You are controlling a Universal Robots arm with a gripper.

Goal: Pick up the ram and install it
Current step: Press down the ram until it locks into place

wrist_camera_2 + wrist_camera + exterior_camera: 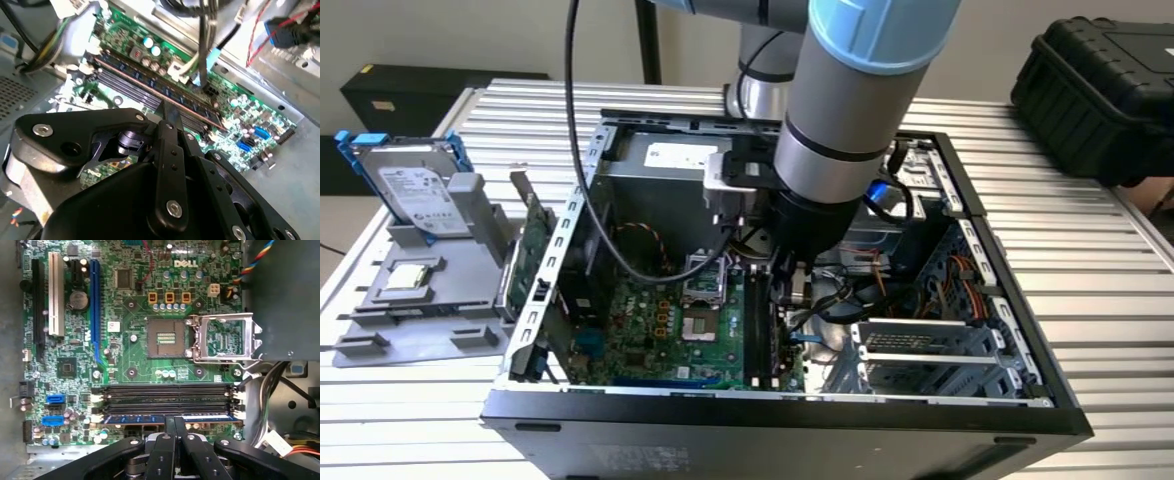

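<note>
- Even, soft daylight fills the exterior view; the computer case (787,400) interior sits in shadow.
- The second wrist view blurs on the near gripper (172,125), with glare at the far edge.

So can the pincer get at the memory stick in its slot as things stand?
Probably yes. In the first wrist view the pincer is right at the memory stick, which lies along the nearest slot of the green board; nothing sits between them, and the cables stay to one side.
</note>
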